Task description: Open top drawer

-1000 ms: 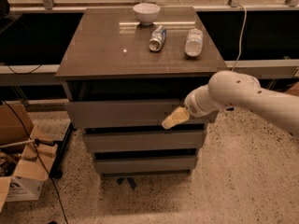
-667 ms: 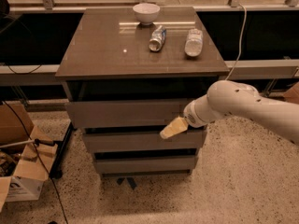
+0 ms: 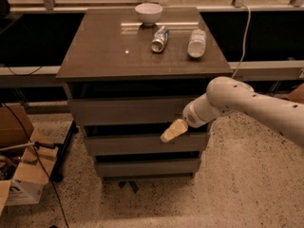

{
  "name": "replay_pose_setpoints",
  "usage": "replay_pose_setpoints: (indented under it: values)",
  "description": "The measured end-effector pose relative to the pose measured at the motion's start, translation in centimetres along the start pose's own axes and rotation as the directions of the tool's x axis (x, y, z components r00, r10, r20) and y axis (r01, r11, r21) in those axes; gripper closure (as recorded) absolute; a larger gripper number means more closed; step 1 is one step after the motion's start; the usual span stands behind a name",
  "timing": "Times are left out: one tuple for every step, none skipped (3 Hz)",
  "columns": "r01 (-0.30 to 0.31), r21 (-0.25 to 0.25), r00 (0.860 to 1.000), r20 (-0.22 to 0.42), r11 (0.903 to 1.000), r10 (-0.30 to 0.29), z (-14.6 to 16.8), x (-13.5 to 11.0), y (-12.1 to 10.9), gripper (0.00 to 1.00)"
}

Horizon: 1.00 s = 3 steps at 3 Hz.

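Note:
The top drawer [image 3: 124, 111] is the plain grey-brown front panel just under the cabinet's tabletop, with a dark gap above it. Two more drawer fronts sit below it: the middle one [image 3: 137, 143] and the bottom one [image 3: 145, 166]. My gripper [image 3: 173, 131], with a pale yellowish tip, is at the end of the white arm [image 3: 237, 101] that reaches in from the right. It hangs in front of the gap between the top and middle drawers, near the cabinet's right side and just below the top drawer's lower edge.
On the tabletop [image 3: 104, 56] stand a white bowl [image 3: 148, 12], a lying can [image 3: 160, 39] and a lying plastic bottle [image 3: 196, 42]. Cardboard boxes [image 3: 21, 175] and cables lie on the floor at the left. A dark rail runs behind the cabinet.
The gripper has dropped slightly from the top drawer's right front to its lower edge, and the arm has swung lower. The top drawer looks pushed in slightly.

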<state>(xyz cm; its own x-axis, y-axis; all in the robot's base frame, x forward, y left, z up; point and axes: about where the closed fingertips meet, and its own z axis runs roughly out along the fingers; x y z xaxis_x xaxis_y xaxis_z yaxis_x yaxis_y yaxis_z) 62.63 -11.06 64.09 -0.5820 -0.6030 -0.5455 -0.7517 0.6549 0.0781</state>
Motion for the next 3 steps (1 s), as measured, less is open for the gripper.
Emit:
replay_pose_setpoints:
  values:
    - [0.186, 0.023, 0.982, 0.018, 0.9822, -0.187, -3.6, -4.1, -1.8, 0.00]
    - [0.198, 0.025, 0.980, 0.021, 0.9798, -0.199, -3.9, -4.3, -1.9, 0.00]
    - [0.348, 0.034, 0.935, 0.054, 0.9369, -0.349, -7.4, -6.9, -2.3, 0.00]
